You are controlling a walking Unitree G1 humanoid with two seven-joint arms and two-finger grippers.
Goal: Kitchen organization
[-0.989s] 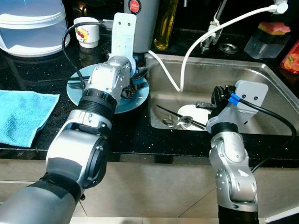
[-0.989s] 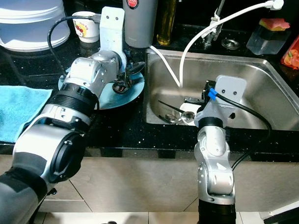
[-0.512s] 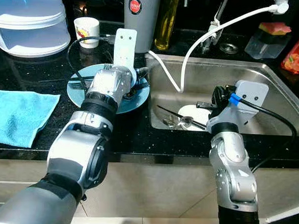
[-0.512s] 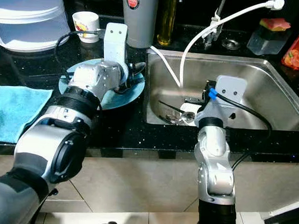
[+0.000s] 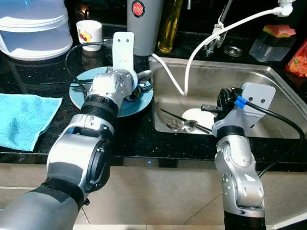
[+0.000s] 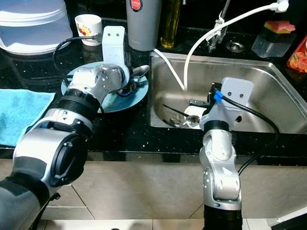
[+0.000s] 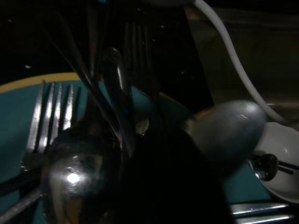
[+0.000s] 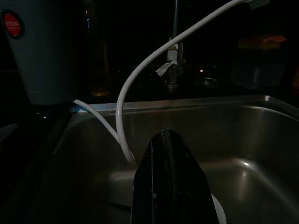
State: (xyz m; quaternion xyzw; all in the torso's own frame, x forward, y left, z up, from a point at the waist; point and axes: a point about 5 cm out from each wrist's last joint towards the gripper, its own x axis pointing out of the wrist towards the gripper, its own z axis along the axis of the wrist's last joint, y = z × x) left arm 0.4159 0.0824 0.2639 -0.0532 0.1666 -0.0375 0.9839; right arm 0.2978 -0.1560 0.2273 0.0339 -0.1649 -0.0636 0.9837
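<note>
- Left pincer [image 5: 136,89]: it sits low over the blue plate [image 5: 83,95] on the black tabletop [image 5: 49,73], among the spoons [image 7: 77,168] and forks [image 7: 51,109] lying there. I cannot tell whether its fingers are apart or closed on a piece.
- Right pincer [image 8: 169,179]: its fingers are pressed together, holding nothing, above the sink [image 5: 275,84], where more cutlery [image 5: 186,125] and a white dish [image 5: 204,117] lie.
- Risk, in my judgement: the plate's edge lies near the sink rim. A sideways push from my left wrist could slide it over that rim.
- Risk: the cutlery overlaps, so lifting one piece may drag or flick another onto the tabletop.
- Risk: the white hose [image 5: 196,56] hangs into the sink. My right arm could snag it when reaching down.
</note>
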